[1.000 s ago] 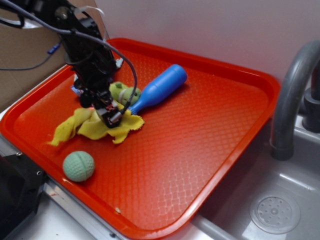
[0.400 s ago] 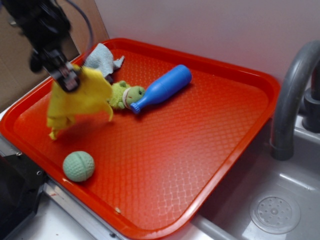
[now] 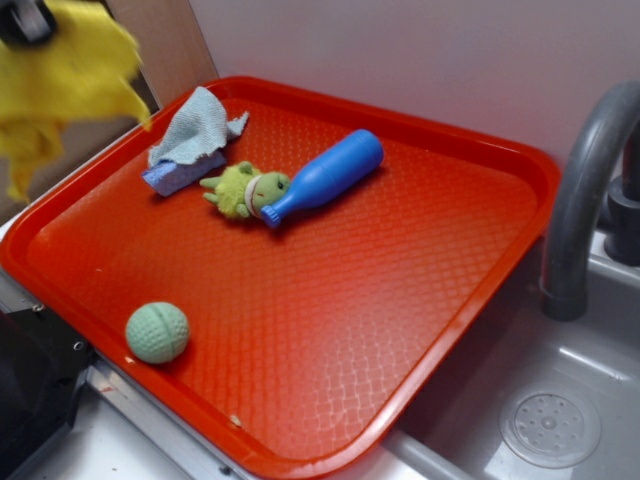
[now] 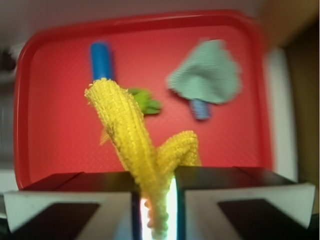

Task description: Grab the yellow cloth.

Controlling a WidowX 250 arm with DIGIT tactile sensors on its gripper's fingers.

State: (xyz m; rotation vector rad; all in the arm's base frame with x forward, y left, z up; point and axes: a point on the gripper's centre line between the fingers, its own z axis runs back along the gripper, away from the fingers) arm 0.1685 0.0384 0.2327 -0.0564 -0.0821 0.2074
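Note:
The yellow cloth (image 3: 60, 85) hangs in the air at the top left of the exterior view, clear of the red tray (image 3: 480, 150) and blurred. Only a dark bit of my gripper (image 3: 28, 22) shows above it at the frame corner. In the wrist view the yellow cloth (image 4: 135, 135) is pinched between my gripper's (image 4: 156, 205) two black fingers and droops down toward the tray (image 4: 55, 140) far below. The gripper is shut on the cloth.
On the tray lie a blue bottle (image 3: 325, 175), a small yellow-green plush toy (image 3: 240, 190), a pale grey-blue cloth (image 3: 195, 125) over a small purple block (image 3: 175, 178), and a green ball (image 3: 157, 332) near the front edge. A grey tap (image 3: 590, 190) and sink (image 3: 550, 425) are at the right.
My gripper has lifted the yellow cloth off the tray and carried it up and to the left. The small purple block came into view as the arm left.

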